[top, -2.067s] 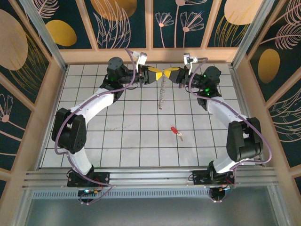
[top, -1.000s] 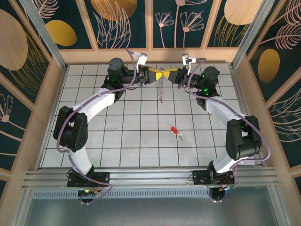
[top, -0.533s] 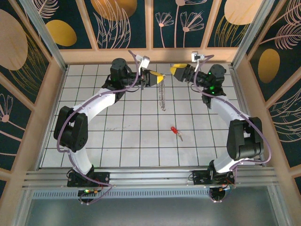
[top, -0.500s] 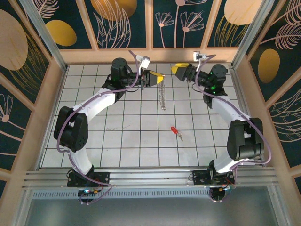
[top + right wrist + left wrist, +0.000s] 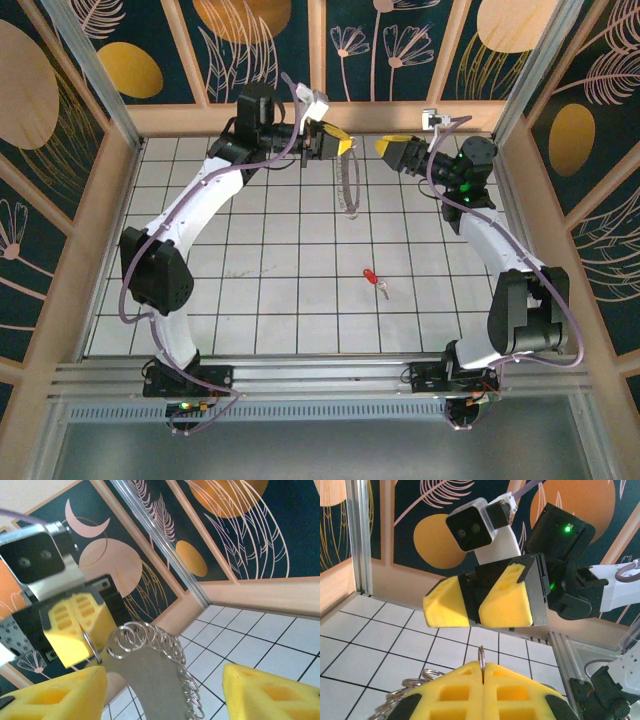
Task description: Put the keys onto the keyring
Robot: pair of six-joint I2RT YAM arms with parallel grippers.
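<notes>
Left fingers (image 5: 495, 682) clamped on keyring (image 5: 348, 185); right fingers (image 5: 398, 150) parted, empty; risk: thin pinch slipping, keyring dropping below fingers.

Keyring (image 5: 348, 186) hangs from left hand (image 5: 342, 146); key (image 5: 373, 280) nearer, well apart.

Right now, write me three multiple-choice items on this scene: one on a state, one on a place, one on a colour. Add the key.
1. The left gripper is:
A. shut on the keyring
B. open and empty
C. shut on a pen

2. The key lies:
A. threaded on the keyring
B. on the table tiles
C. in a cup

3. The key's head is:
A. blue
B. green
C. red

Key:
1 A, its yellow pads pinch one ring of the hanging loop.
2 B, it rests alone on a tile near the middle.
3 C, the head shows red against the white tile.
</notes>
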